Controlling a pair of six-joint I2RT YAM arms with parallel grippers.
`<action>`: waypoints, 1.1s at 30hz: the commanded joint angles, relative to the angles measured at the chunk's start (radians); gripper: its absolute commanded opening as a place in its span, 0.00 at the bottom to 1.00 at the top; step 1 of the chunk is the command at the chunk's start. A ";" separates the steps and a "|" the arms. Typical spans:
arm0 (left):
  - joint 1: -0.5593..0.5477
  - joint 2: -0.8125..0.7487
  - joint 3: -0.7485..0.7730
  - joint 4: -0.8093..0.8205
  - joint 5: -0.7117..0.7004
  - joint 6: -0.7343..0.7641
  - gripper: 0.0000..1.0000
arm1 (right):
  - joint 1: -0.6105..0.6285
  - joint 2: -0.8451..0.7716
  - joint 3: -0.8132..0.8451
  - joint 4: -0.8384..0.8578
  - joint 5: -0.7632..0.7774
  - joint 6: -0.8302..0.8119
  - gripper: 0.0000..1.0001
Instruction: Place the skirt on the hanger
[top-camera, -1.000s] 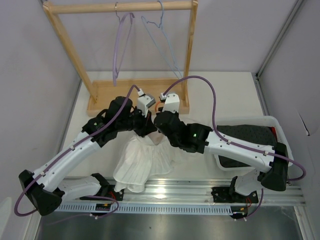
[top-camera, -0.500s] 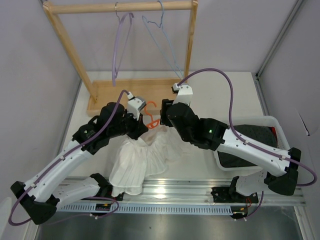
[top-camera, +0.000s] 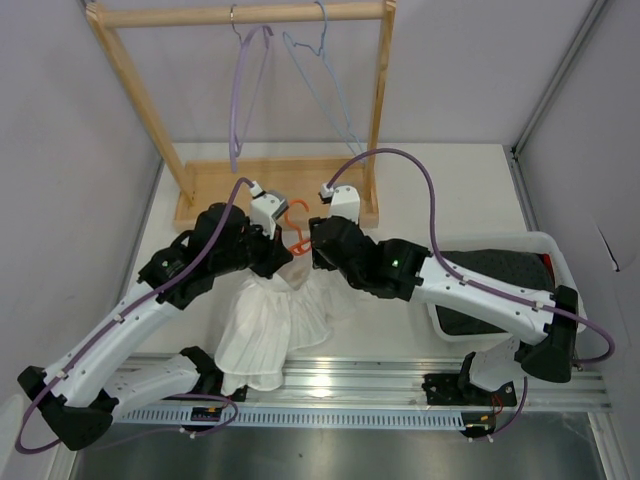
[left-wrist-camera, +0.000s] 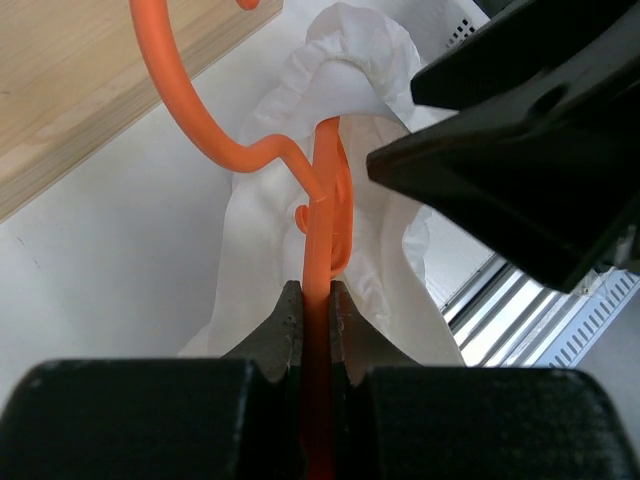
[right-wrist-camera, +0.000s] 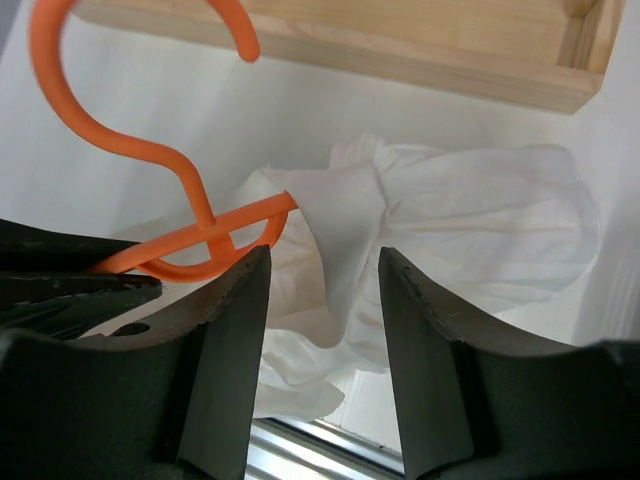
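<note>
The left gripper (left-wrist-camera: 316, 300) is clamped on the hanger (left-wrist-camera: 322, 200) arm. The right gripper (right-wrist-camera: 325, 272) stands spread, with the skirt (right-wrist-camera: 440, 220) waist cloth between its fingers. The skirt fans from mid-table (top-camera: 460, 190) toward the near edge, just before the rack (top-camera: 215, 185) base.

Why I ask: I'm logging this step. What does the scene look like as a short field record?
left gripper: shut on the orange hanger
right gripper: open, a fold of the white skirt between its jaws
white skirt: one hanger arm runs into its gathered top
wooden rack: purple hanger and light blue hanger hanging
</note>
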 joint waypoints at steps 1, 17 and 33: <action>-0.002 -0.017 0.065 0.037 0.000 -0.011 0.00 | 0.012 0.025 0.036 -0.049 -0.007 0.019 0.52; -0.003 -0.091 0.064 -0.025 0.032 -0.003 0.00 | -0.112 0.065 0.159 -0.172 0.044 0.030 0.00; -0.002 -0.096 0.142 -0.118 -0.403 -0.095 0.00 | -0.023 -0.012 0.140 -0.100 -0.019 -0.018 0.78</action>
